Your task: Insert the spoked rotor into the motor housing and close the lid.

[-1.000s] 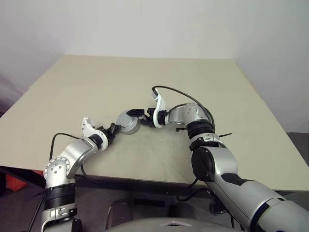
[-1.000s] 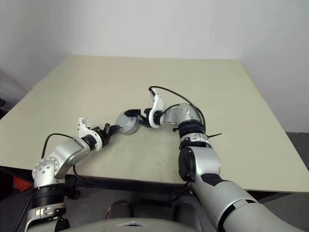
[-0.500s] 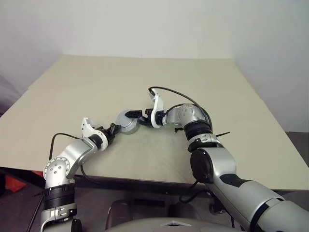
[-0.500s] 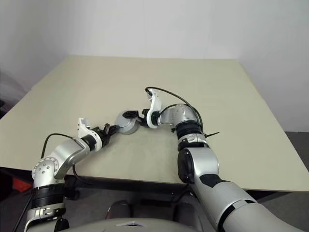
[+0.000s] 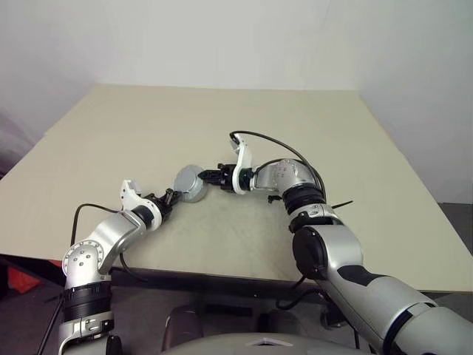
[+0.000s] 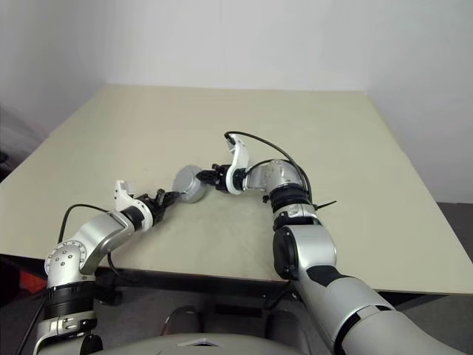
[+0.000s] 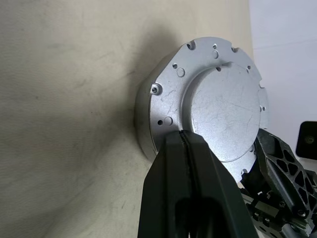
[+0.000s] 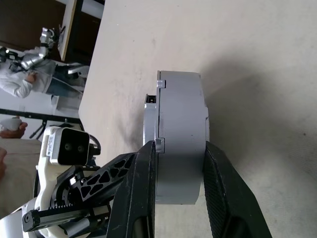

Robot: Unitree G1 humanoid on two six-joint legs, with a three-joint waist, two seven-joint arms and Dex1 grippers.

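Note:
The motor housing (image 5: 190, 182), a thick silver round body, stands tilted on its edge on the table. In the left wrist view its flat face (image 7: 218, 109) shows small holes round the rim. My right gripper (image 8: 179, 148) is shut on it, one finger on each flat face. A thinner grey layer (image 8: 151, 124) sits against one face; I cannot tell whether it is the lid. The spoked rotor is hidden. My left gripper (image 7: 183, 136) is shut with nothing in it, its tips against the housing's rim on the side away from the right gripper (image 5: 208, 177).
The beige table (image 5: 222, 118) stretches wide behind and to both sides; its front edge (image 5: 222, 275) runs close under my arms. A black cable (image 5: 273, 140) loops over my right wrist. A person (image 8: 22, 82) stands far off beyond the table.
My right gripper's fingers, spread wide before, have closed onto the housing. The housing now stands steeper and a little further left. My left gripper has stayed shut in place.

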